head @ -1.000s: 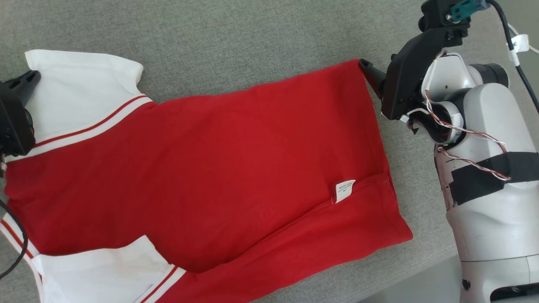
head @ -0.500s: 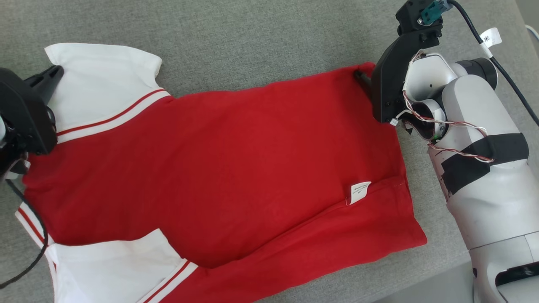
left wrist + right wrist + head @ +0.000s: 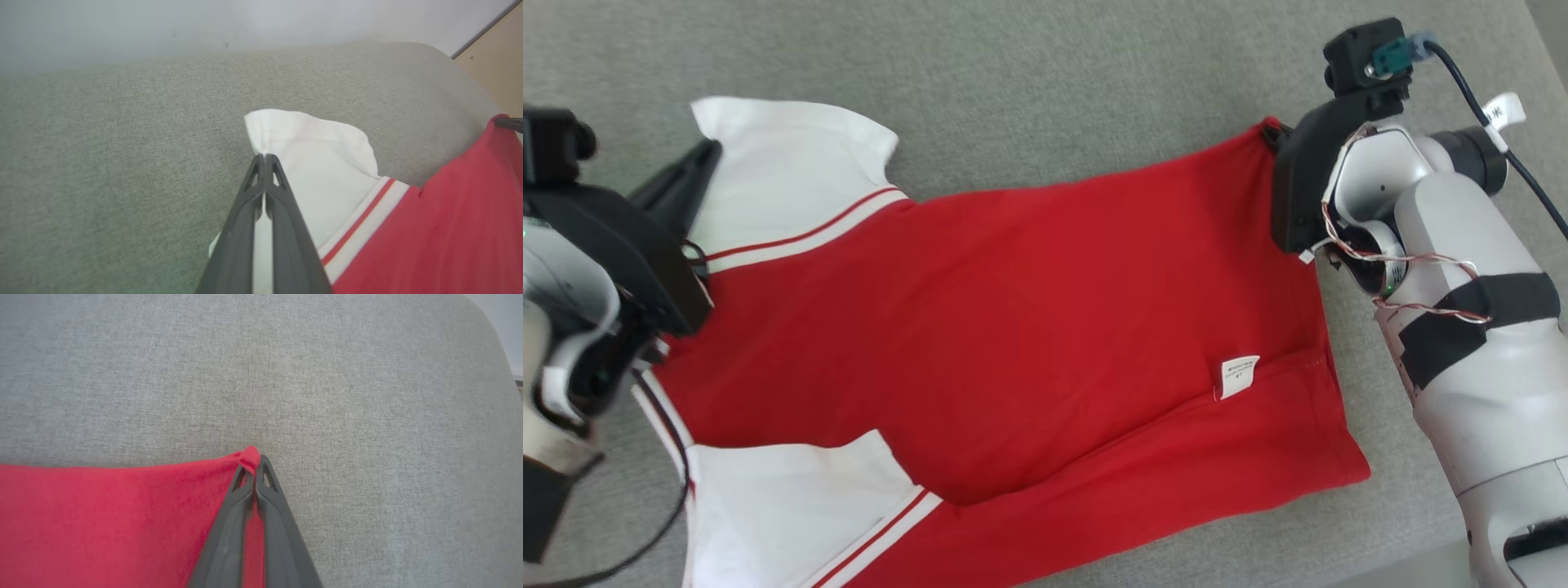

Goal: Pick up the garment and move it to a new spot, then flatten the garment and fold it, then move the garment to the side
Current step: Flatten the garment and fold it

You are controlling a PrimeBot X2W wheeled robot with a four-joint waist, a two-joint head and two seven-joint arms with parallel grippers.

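Head view, spread garment, right wrist view, right tool pinching corner

1. The garment is a red T-shirt with white sleeves. Each sleeve meets the body at a white band with a thin red stripe.
2. It lies spread nearly flat on the grey upholstered surface, with its sleeves toward the surface's left side and its hem toward the right.
3. A small white care label shows on the red cloth toward the surface's right side, beside a slanting seam or fold.
4. I pinch the far sleeve's edge in my left gripper, fingers closed on it.
5. My right gripper is clamped on the far hem corner, which bunches at the fingertips.
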